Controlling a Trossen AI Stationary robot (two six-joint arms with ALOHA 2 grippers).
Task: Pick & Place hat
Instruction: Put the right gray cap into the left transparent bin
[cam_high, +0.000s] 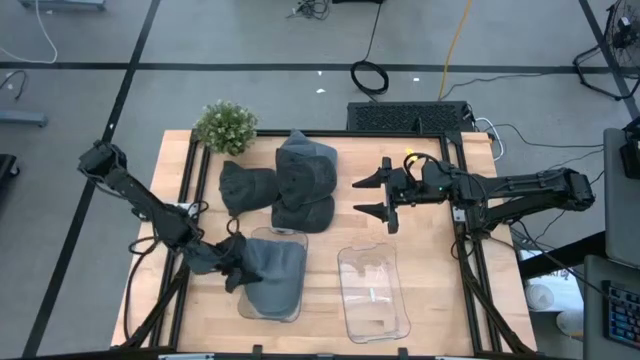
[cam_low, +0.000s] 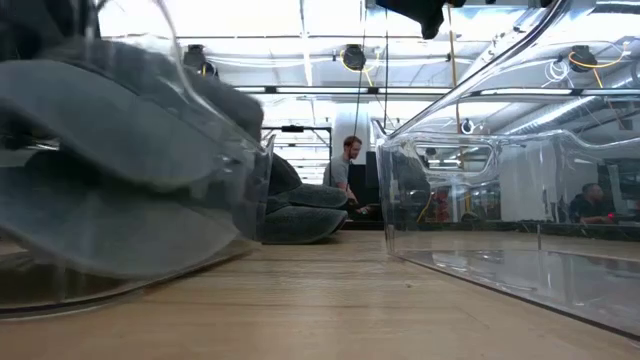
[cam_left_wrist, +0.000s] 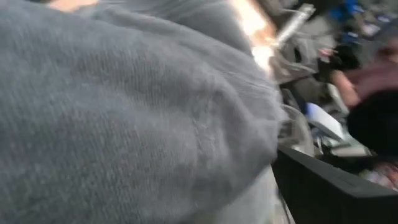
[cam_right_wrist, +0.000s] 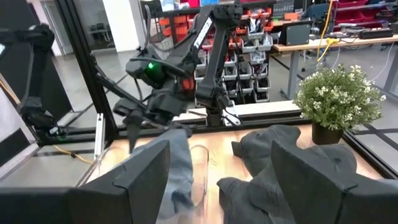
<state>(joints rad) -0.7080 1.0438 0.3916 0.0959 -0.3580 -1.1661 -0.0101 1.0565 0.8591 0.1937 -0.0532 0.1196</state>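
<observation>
The grey hat lies in the left clear bin at the front of the tabletop. In the low view the same hat fills the picture's left side behind the curved clear wall of that bin. In the left wrist view grey knit fabric of the hat covers about the left two thirds of the frame.

The left gripper sits low at the hat's left edge, against the fabric. Its jaws stand apart, as the right wrist view shows, and they do not clamp the hat.

A second clear bin stands just beside the first, to its right, with nothing in it. In the low view its wall occupies the right side of the picture.

Behind the bins, a pile of further grey hats rests on the middle of the tabletop. A small potted plant stands at the rear left, near the pile.

The right gripper hovers above the tabletop to the right of the pile, well apart from the bins. Its jaws are spread wide and hold nothing.

In the low view a person is seen in the room beyond the tabletop
</observation>
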